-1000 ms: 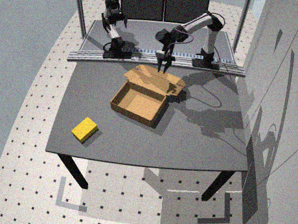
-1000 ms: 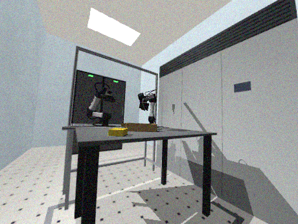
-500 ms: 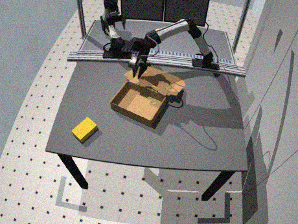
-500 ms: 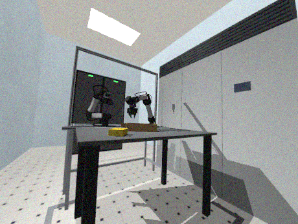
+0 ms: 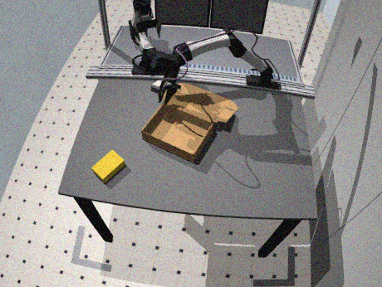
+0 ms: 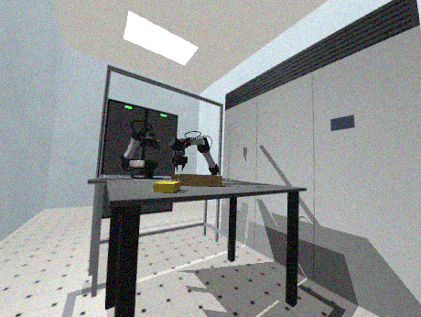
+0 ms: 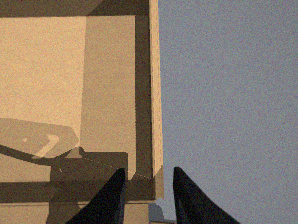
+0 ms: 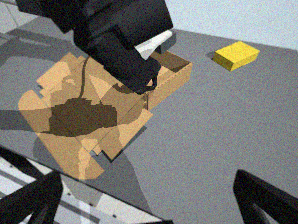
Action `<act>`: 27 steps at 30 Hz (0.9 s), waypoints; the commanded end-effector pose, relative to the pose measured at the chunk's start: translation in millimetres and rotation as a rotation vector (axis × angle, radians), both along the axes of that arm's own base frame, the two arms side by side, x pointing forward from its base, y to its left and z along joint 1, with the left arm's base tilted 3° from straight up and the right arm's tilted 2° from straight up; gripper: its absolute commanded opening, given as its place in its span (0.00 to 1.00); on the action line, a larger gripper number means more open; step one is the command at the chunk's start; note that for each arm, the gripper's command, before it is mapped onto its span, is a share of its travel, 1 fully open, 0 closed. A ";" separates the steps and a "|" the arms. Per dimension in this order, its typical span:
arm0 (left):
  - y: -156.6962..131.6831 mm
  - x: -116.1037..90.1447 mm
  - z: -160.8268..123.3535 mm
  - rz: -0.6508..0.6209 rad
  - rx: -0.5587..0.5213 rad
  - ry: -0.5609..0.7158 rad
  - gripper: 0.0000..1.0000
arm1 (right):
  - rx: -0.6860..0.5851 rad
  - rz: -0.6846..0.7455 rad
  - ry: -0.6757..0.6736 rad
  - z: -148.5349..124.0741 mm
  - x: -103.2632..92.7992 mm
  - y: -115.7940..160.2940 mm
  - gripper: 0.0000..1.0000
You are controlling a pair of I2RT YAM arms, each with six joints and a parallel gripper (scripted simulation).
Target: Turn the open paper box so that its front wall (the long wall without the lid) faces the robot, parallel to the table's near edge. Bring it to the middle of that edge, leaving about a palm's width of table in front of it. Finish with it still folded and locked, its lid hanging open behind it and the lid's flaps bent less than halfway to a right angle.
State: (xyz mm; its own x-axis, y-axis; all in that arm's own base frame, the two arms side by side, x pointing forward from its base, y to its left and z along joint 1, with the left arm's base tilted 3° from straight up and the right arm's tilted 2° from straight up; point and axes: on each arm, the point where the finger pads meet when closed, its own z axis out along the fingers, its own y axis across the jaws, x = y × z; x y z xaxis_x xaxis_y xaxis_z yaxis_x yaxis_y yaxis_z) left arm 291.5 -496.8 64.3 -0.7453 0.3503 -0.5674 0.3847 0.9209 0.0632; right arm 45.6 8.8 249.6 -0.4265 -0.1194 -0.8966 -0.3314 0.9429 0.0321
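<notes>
"Where's the box?"

"The paper box sits askew on the table, its open lid towards the robot."

"And the hands?"

"The left hand is partly open, holding nothing, above a short wall's lid-end corner. The right hand is wide and empty."

"Best grip?"

"I'd centre the fingers over that wall, lower straight, then pinch lightly. Swing it round slowly, keeping the lid's flaps from snagging; haste could unlock the folds."
</notes>
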 end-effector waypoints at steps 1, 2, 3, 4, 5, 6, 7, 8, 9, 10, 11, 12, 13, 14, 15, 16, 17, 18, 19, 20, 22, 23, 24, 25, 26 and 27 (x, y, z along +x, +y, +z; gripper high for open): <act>-7.9 0.1 0.2 0.000 -0.015 0.015 0.29 | 0.013 -0.003 -0.030 6.4 -3.3 -3.6 1.00; -7.3 2.1 -5.0 0.003 -0.008 0.018 0.29 | 0.013 -0.003 -0.030 6.4 -3.3 -3.6 1.00; -7.3 3.2 -6.3 0.003 -0.008 0.018 0.29 | 0.013 -0.003 -0.030 6.4 -3.3 -3.6 1.00; -7.6 4.0 -7.5 0.003 -0.008 0.018 0.29 | 0.013 -0.003 -0.030 6.4 -3.3 -3.6 1.00; -7.9 4.9 -8.3 0.003 -0.009 0.017 0.29 | 0.013 -0.003 -0.030 6.4 -3.3 -3.6 1.00; -8.2 5.7 -8.9 0.003 -0.010 0.017 0.29 | 0.013 -0.003 -0.030 6.4 -3.3 -3.6 1.00; -8.5 6.5 -9.6 0.003 -0.011 0.016 0.29 | 0.013 -0.003 -0.030 6.4 -3.3 -3.6 1.00; -8.9 7.0 -10.6 0.002 -0.012 0.016 0.29 | 0.013 -0.003 -0.030 6.4 -3.3 -3.6 1.00; -9.4 7.5 -11.6 0.000 -0.011 0.016 0.29 | 0.013 -0.003 -0.030 6.4 -3.3 -3.6 1.00; -9.8 8.0 -12.7 -0.003 -0.009 0.015 0.29 | 0.013 -0.003 -0.030 6.4 -3.3 -3.6 1.00; -10.2 8.6 -13.9 -0.005 -0.008 0.015 0.29 | 0.013 -0.003 -0.030 6.4 -3.3 -3.6 1.00; -10.9 9.0 -16.7 -0.006 -0.006 0.016 0.29 | 0.013 -0.003 -0.030 6.4 -3.3 -3.6 1.00; -11.6 9.6 -18.6 -0.006 -0.005 0.016 0.29 | 0.013 -0.003 -0.030 6.4 -3.3 -3.6 1.00; -11.6 9.6 -18.6 -0.006 -0.005 0.016 0.29 | 0.013 -0.003 -0.030 6.4 -3.3 -3.6 1.00; -11.6 9.6 -18.6 -0.006 -0.005 0.016 0.29 | 0.013 -0.003 -0.030 6.4 -3.3 -3.6 1.00; -12.7 9.6 -17.2 -0.007 -0.008 0.015 0.29 | 0.013 -0.003 -0.030 6.4 -3.3 -3.6 1.00; -13.2 10.3 -20.2 -0.007 -0.005 0.016 0.29 | 0.013 -0.003 -0.030 6.4 -3.3 -3.6 1.00; -12.4 10.6 -23.2 -0.007 0.003 0.019 0.29 | 0.013 -0.003 -0.030 6.4 -3.3 -3.6 1.00; -11.5 11.3 -25.0 -0.006 0.009 0.022 0.29 | 0.013 -0.003 -0.030 6.4 -3.3 -3.6 1.00; -11.9 12.6 -26.2 -0.005 0.009 0.022 0.29 | 0.013 -0.003 -0.030 6.4 -3.3 -3.6 1.00; -13.5 15.7 -28.0 -0.003 0.003 0.019 0.29 | 0.013 -0.003 -0.030 6.4 -3.3 -3.6 1.00; -15.0 17.0 -28.7 -0.003 -0.003 0.017 0.29 | 0.013 -0.003 -0.030 6.4 -3.3 -3.6 1.00; -16.3 18.3 -29.3 -0.003 -0.009 0.014 0.29 | 0.013 -0.003 -0.030 6.4 -3.3 -3.6 1.00; -16.8 19.3 -30.0 -0.003 -0.011 0.013 0.29 | 0.013 -0.003 -0.030 6.4 -3.3 -3.6 1.00; -17.4 20.0 -30.8 -0.003 -0.012 0.013 0.29 | 0.013 -0.003 -0.030 6.4 -3.3 -3.6 1.00; -18.1 20.4 -31.7 -0.004 -0.013 0.012 0.29 | 0.013 -0.003 -0.030 6.4 -3.3 -3.6 1.00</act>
